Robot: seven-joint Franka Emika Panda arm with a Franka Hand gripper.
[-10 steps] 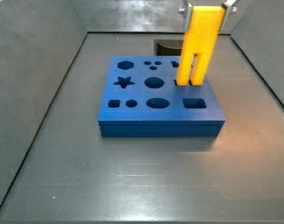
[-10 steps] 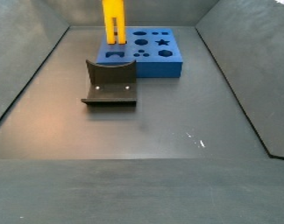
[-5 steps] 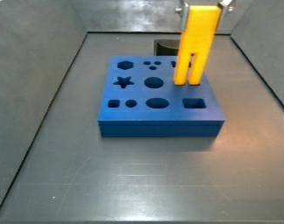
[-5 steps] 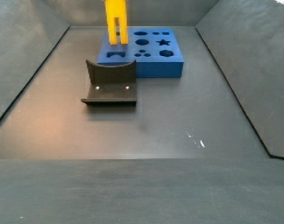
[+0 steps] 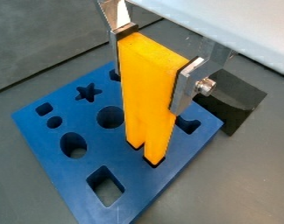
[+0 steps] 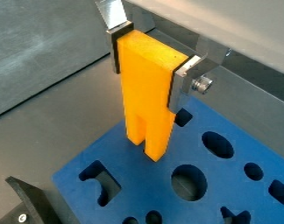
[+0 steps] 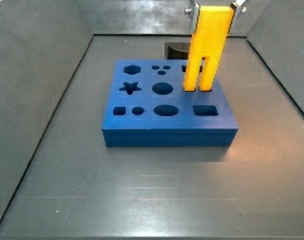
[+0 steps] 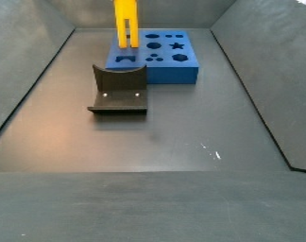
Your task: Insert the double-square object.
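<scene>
The double-square object (image 7: 208, 47) is a tall yellow piece with a slit at its lower end. It hangs upright, and my gripper (image 5: 156, 57) is shut on its upper end. Both wrist views show a silver finger (image 6: 186, 77) flat against each side. The piece's lower end sits just over the top of the blue block (image 7: 167, 136), near the block's back right holes. I cannot tell whether it touches the block. The piece also shows in a side view (image 8: 124, 24), and the gripper (image 7: 215, 5) is at that view's edge.
The blue block (image 5: 138, 179) with several shaped holes lies on the dark floor. A dark grey curved block (image 8: 118, 90) stands next to it, and it also shows in a wrist view (image 5: 232, 96). Sloping grey walls (image 7: 54, 103) enclose the floor.
The gripper and the yellow piece have shifted slightly sideways over the blue block. The height looks the same.
</scene>
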